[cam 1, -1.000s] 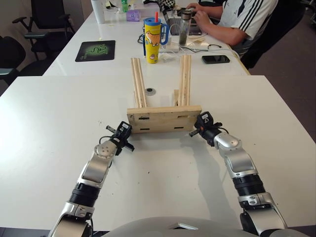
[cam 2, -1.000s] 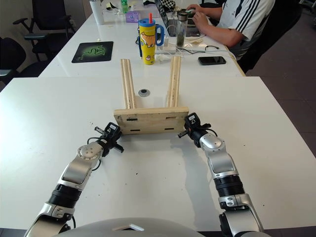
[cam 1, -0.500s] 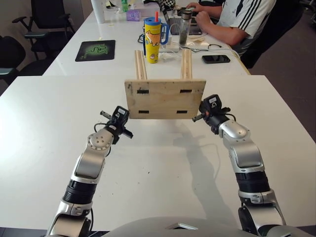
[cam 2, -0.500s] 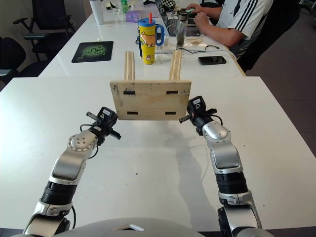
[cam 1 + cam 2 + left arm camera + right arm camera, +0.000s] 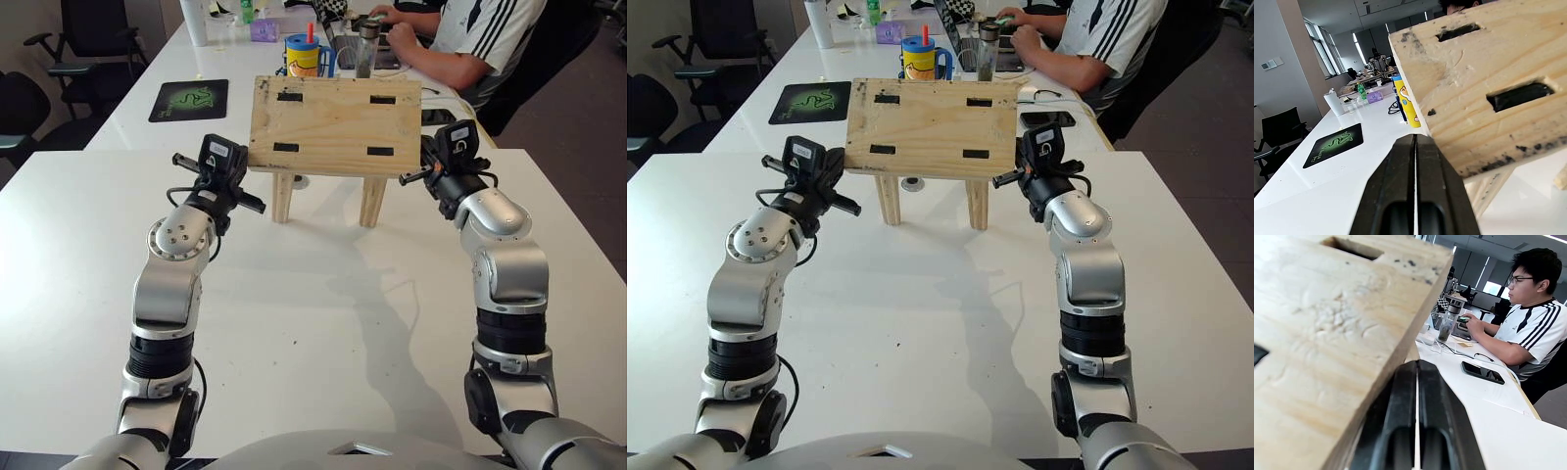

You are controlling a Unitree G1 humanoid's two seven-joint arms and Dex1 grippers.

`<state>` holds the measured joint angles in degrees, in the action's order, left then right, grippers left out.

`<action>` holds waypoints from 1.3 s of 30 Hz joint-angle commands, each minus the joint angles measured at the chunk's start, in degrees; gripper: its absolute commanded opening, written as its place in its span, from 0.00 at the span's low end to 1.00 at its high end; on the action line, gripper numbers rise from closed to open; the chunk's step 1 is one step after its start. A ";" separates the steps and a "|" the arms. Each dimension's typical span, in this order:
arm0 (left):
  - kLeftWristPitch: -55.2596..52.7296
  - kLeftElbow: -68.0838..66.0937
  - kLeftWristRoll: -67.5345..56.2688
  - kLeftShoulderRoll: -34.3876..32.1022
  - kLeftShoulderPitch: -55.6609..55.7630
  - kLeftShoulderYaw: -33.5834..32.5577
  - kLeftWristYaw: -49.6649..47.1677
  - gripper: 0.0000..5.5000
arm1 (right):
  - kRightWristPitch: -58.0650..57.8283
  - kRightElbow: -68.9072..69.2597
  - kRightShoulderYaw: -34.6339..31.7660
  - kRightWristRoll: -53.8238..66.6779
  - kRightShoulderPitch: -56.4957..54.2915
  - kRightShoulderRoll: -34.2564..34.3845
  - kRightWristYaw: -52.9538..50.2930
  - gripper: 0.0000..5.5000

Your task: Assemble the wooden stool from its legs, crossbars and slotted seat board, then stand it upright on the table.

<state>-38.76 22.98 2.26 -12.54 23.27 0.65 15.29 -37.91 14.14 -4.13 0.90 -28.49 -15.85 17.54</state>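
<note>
The assembled wooden stool stands with its slotted seat board (image 5: 335,125) on top, the top face tipped a little toward me. Its two near legs (image 5: 283,196) reach down to the white table (image 5: 294,323). My left gripper (image 5: 243,181) is shut and presses against the seat's left edge. My right gripper (image 5: 428,168) is shut too, against the right edge. The left wrist view has the closed fingers (image 5: 1396,181) just beside the seat's slotted corner (image 5: 1484,73). In the right wrist view the closed fingers (image 5: 1396,406) lie along the board's edge (image 5: 1327,333).
A small grey round fitting (image 5: 911,183) lies on the table under the stool. On the far table are a yellow cup (image 5: 306,49), a black mouse pad (image 5: 190,100) and a phone (image 5: 1043,117), with a person seated there. An office chair (image 5: 88,39) stands at the far left.
The stool has swung from lying on its side, seat facing me, to legs down with the seat on top. Both arms rose and moved away from me with it.
</note>
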 commanded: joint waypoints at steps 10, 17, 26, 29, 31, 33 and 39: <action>7.72 -6.05 -4.62 6.83 3.64 3.08 1.35 0.00 | 4.09 -6.16 0.36 2.85 -6.02 6.22 -3.10 0.00; 12.15 -13.90 -3.22 8.37 7.48 0.35 -3.06 0.00 | 8.37 -12.01 -1.88 1.39 -7.92 7.12 -9.34 0.00; 16.12 -17.68 -3.35 8.33 9.49 -3.75 -8.36 0.00 | 14.34 -15.13 -5.22 0.70 -9.39 7.78 -16.06 0.00; 16.72 -17.74 -3.42 7.78 8.54 -3.95 -8.83 0.00 | 15.54 -15.89 -5.62 0.61 -9.54 7.45 -17.02 0.00; 17.03 -17.40 -2.96 7.19 7.00 -4.04 -9.40 0.00 | 16.40 -15.81 -5.73 0.19 -8.43 7.03 -17.55 0.00; 17.40 -17.12 -2.58 6.63 5.07 -4.82 -10.28 0.00 | 17.90 -15.37 -5.88 -0.54 -6.48 6.49 -18.04 0.00; 19.68 -14.38 -1.12 3.92 -5.81 -5.74 -10.42 0.00 | 30.57 -14.14 -4.04 -1.99 7.91 5.01 -14.98 0.00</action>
<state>-19.72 6.62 0.76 -8.08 22.23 -5.02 4.62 -11.75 -0.47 -9.13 -0.98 -26.65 -10.21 0.66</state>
